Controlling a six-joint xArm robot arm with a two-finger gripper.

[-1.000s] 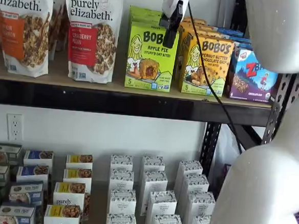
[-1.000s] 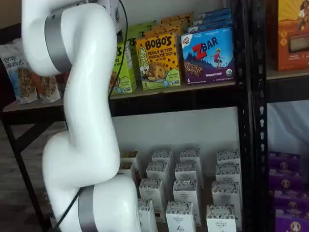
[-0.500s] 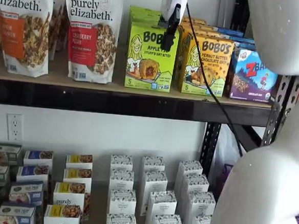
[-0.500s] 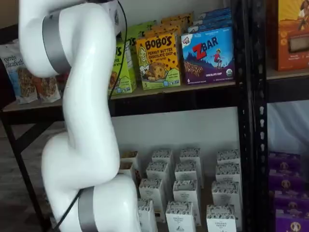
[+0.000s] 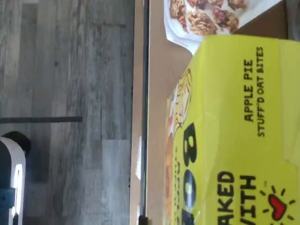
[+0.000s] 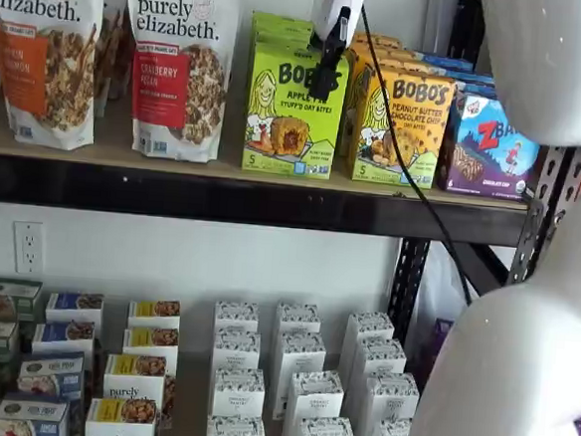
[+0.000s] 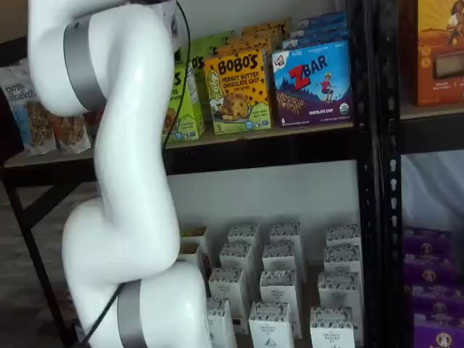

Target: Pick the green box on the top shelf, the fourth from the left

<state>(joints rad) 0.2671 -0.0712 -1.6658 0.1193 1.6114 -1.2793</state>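
Directly below jaws: green box (image 6: 293, 108)

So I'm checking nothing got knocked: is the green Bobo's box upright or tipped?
Upright. The green box stands flat on the top shelf, its print level, in line with its neighbours.

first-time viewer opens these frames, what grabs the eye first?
The big white arm fills the foreground in both shelf views. Next, the green box on the top shelf, between a granola bag and the orange Bobo's box, with the gripper hanging in front of its upper right part; its fingers show no clear gap. The right half of the wrist view is mostly filled by that box's lime top.
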